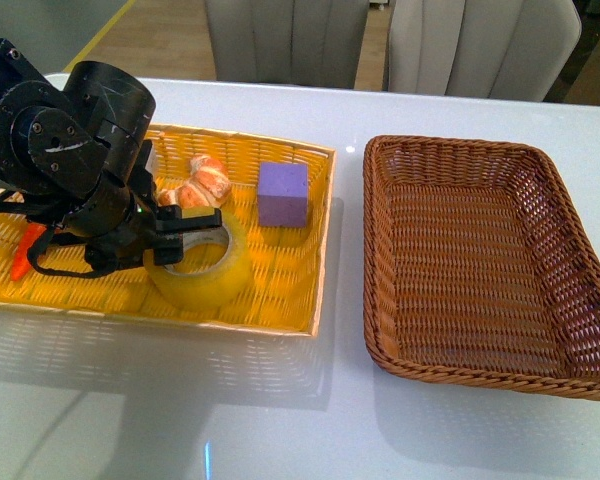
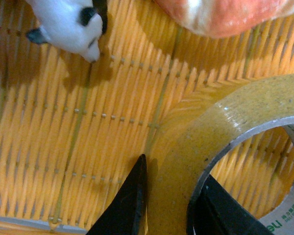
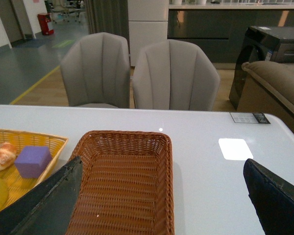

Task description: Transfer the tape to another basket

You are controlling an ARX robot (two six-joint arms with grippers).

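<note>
Yellow tray (image 1: 280, 275), purple cube (image 1: 283, 194), croissant (image 1: 202, 182), grey chairs (image 3: 174, 73)

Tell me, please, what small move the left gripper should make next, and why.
Probably close the left gripper: its fingers straddle the wall of the translucent yellowish packing tape roll, one outside, one inside the core, which lies in the yellow woven tray.
</note>
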